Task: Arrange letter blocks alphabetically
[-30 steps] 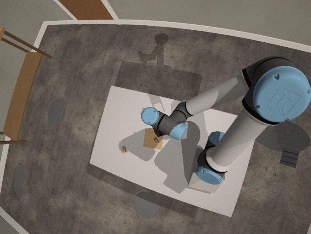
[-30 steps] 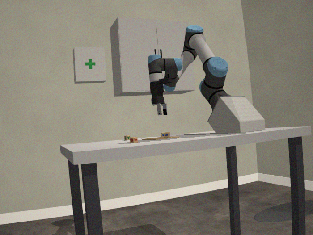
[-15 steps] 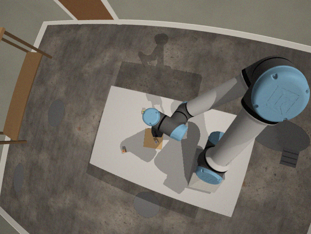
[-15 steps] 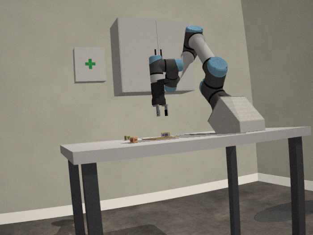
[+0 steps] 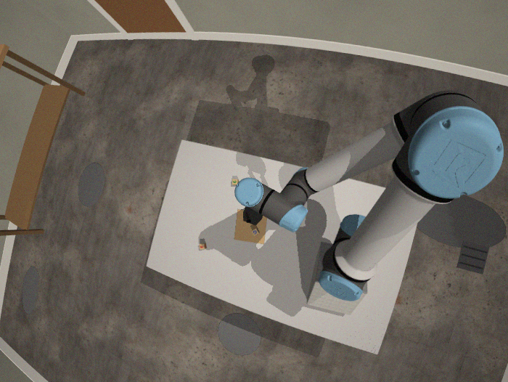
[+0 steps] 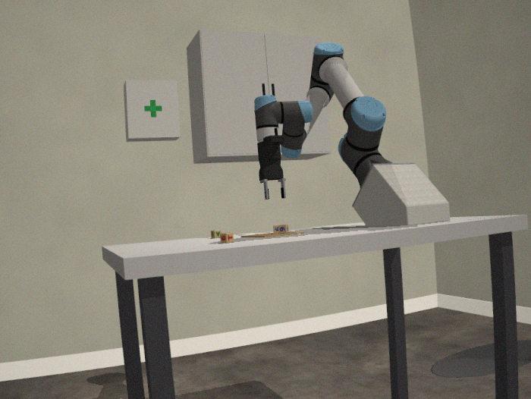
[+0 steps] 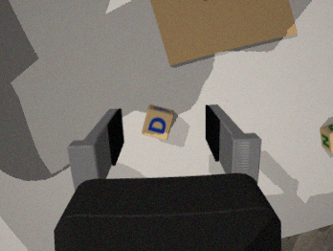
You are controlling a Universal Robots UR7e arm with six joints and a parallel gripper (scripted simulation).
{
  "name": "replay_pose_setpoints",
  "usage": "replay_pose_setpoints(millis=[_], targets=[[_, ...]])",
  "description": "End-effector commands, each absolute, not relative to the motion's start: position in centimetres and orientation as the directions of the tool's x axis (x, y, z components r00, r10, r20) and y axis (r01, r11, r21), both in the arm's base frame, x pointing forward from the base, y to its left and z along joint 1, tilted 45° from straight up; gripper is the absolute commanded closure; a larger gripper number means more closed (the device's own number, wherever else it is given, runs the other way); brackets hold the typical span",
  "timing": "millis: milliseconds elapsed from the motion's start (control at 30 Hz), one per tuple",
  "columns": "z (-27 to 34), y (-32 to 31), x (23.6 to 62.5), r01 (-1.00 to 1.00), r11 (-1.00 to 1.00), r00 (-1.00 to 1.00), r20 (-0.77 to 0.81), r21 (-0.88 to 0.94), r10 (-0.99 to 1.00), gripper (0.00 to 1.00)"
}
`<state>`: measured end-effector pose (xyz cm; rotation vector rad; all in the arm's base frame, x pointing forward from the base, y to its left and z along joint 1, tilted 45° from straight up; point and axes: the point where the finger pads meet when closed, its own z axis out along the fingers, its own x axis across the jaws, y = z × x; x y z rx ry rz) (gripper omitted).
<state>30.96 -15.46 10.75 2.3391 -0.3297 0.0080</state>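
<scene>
From the top, your mat (image 5: 242, 234) carries one block (image 5: 254, 232); another (image 5: 201, 246) lies off it. Outside, your tool (image 6: 274, 198) points down above the table beside the mat, empty. At the wrist, its fingers stand wide; the D block (image 7: 158, 123), off the mat (image 7: 225, 29), has its letter turned sideways.

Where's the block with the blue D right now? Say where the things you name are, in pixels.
In the wrist view, the D block (image 7: 157, 125) lies on the table, off the mat (image 7: 225, 34), below the open gripper (image 7: 164, 124) and seen between its fingers.
</scene>
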Motion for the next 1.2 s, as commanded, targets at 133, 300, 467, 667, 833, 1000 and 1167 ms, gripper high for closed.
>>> replay_pose_setpoints(millis=[133, 300, 467, 667, 833, 1000, 1167], targets=[[10.3, -15.7, 31.1, -0.453, -0.607, 0.887, 0.257, 0.653, -0.384, 0.00], [10.2, -15.9, 31.1, -0.550, -0.560, 0.830, 0.329, 0.620, -0.450, 0.00], [10.2, -16.0, 31.2, -0.624, -0.516, 0.776, 0.385, 0.587, -0.500, 0.00], [10.1, -16.3, 31.2, -0.728, -0.439, 0.679, 0.465, 0.526, -0.568, 0.00], [10.1, -16.5, 31.2, -0.800, -0.372, 0.592, 0.521, 0.470, -0.614, 0.00], [10.1, -16.6, 31.2, -0.838, -0.330, 0.537, 0.552, 0.434, -0.638, 0.00], [10.1, -16.9, 31.1, -0.907, -0.234, 0.410, 0.609, 0.350, -0.679, 0.00]])
